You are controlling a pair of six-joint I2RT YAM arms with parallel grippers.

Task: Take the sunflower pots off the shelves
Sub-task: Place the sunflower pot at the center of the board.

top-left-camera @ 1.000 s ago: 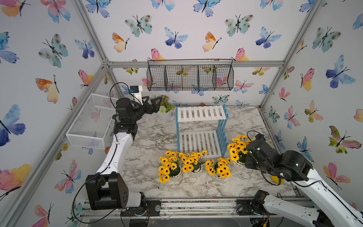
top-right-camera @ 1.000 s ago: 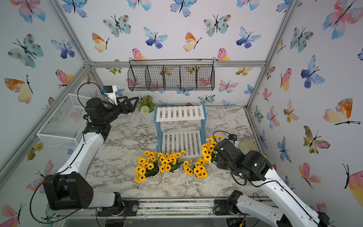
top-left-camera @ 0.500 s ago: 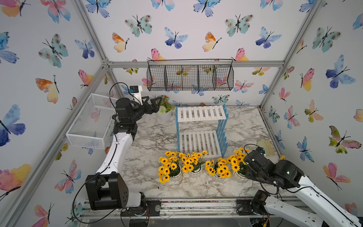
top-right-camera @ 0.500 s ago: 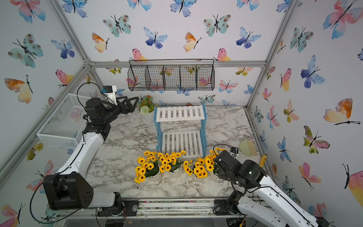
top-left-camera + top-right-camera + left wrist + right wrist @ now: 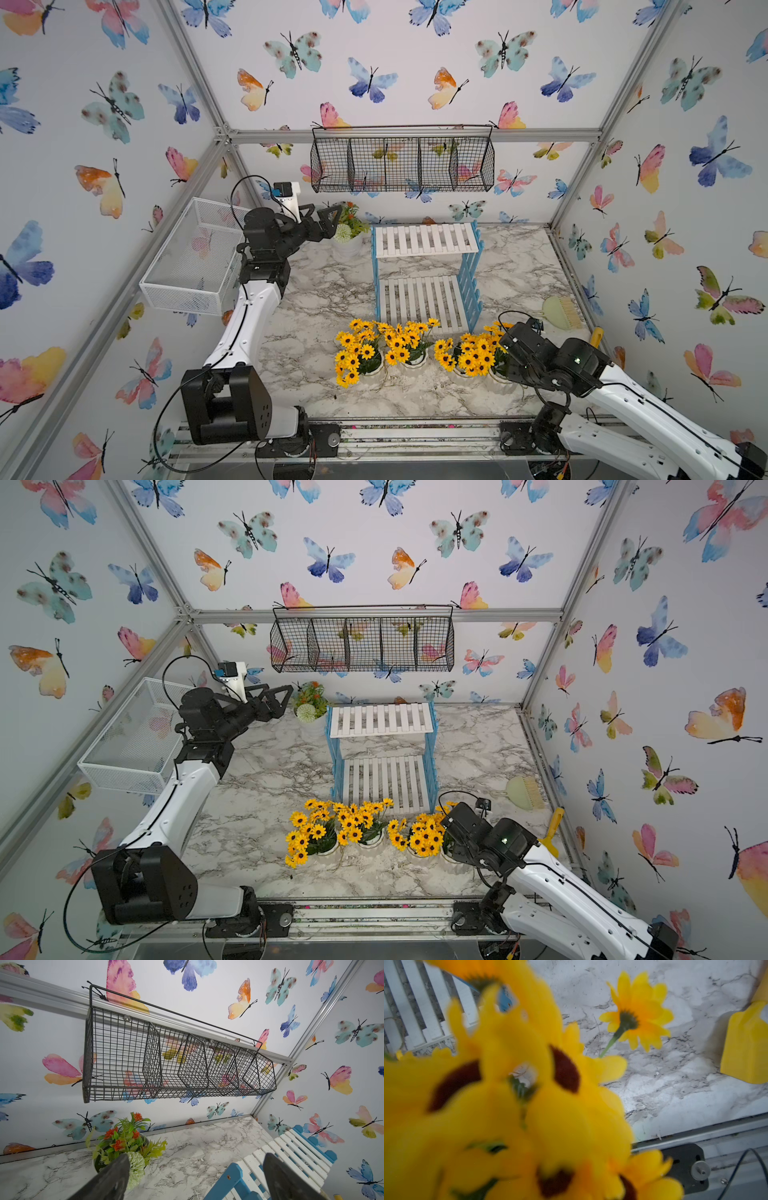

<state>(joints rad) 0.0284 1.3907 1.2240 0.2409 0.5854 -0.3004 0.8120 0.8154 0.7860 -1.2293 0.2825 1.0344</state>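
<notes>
Right tool [image 5: 506,348]: closed narrow, buried in blossoms, apparently pinching stems of the fourth small white ribbed sunflower pot [image 5: 484,353], end of row on the marbled table [image 5: 316,299].
Left tool [image 5: 195,1157]: spread wide, empty, parked clear.
Other three sunflower pots [image 5: 405,347]: lined up before the rack.
White-slatted, blue-framed shelves [image 5: 428,241]: both boards bare.

No legible text or labels

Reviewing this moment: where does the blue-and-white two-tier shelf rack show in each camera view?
Top view: shelves mid-table, behind the sunflower pots.
Top view: shelves likewise mid-table.
Left wrist: slatted top board and blue frame, across the marble tabletop from the orange-flowered pot.
Right wrist: white slats showing past a sunflower pot's blurred blooms.
Shared landmark: the marble tabletop, in all four.
</notes>
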